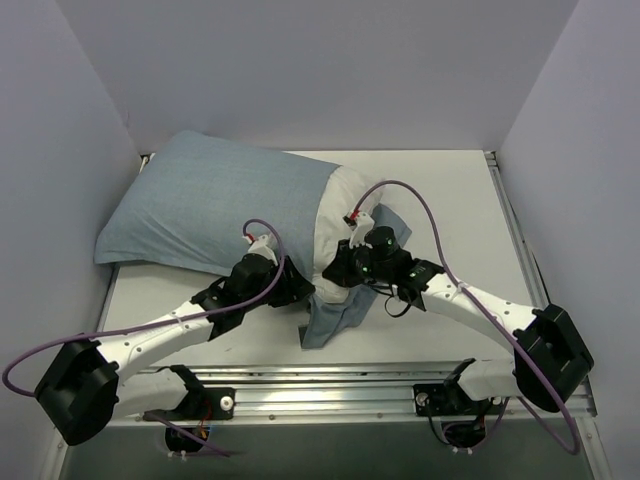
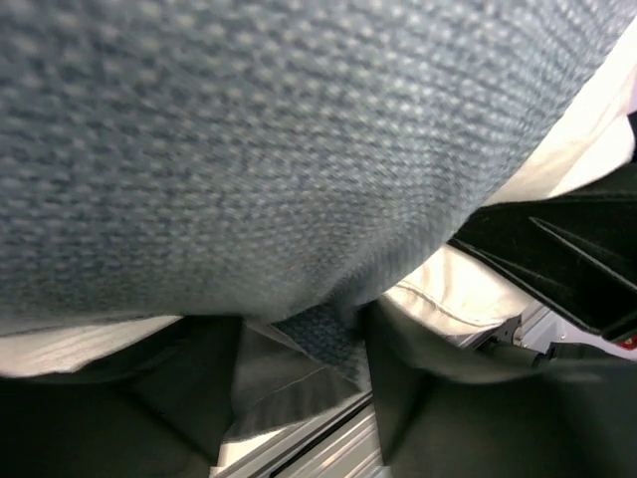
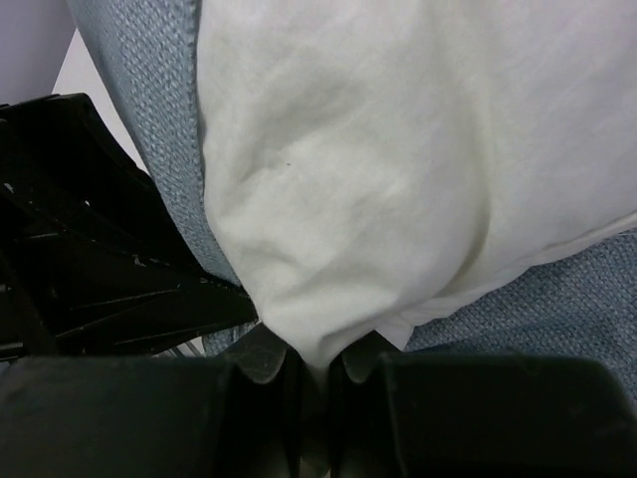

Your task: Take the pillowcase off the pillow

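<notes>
The pillowcase shows blue-grey and covers most of the pillow, which lies at the back left of the table. The white pillow sticks out of its right end. A loose flap of the case lies toward the front. My right gripper is shut on a pinched corner of the white pillow, with the pillowcase beside it. My left gripper sits under the pillowcase, jaws apart, with a bit of the blue cloth hanging between them. The pillow's seam shows to its right.
White walls close in on the left, back and right. A metal rail runs along the table's front edge. The two wrists sit close together. Purple cables loop over both arms. The right arm's black body is near the left gripper.
</notes>
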Available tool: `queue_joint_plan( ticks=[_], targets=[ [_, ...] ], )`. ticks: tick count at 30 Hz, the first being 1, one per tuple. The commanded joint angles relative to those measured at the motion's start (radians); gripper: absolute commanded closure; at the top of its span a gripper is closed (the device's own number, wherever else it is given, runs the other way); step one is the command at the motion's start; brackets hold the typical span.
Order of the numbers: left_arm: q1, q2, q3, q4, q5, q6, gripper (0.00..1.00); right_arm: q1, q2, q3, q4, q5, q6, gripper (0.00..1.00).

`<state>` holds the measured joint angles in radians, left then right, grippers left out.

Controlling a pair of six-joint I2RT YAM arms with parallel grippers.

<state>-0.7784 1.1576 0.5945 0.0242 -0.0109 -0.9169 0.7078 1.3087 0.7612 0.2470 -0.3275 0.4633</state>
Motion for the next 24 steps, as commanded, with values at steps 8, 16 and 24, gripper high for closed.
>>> queue_joint_plan(
  ticks=[8,16,24],
  targets=[
    [-0.002,-0.111,0.027,-0.067,-0.113,0.049,0.98,-0.008,-0.101,0.110,0.020,0.041,0.002,1.00],
    [0.106,-0.268,0.034,-0.286,-0.294,0.141,0.98,-0.059,-0.222,0.345,-0.171,0.152,-0.077,1.00],
    [0.174,-0.300,0.028,-0.415,-0.501,0.152,0.98,-0.071,-0.371,0.513,-0.324,0.324,-0.138,1.00]
  ],
)
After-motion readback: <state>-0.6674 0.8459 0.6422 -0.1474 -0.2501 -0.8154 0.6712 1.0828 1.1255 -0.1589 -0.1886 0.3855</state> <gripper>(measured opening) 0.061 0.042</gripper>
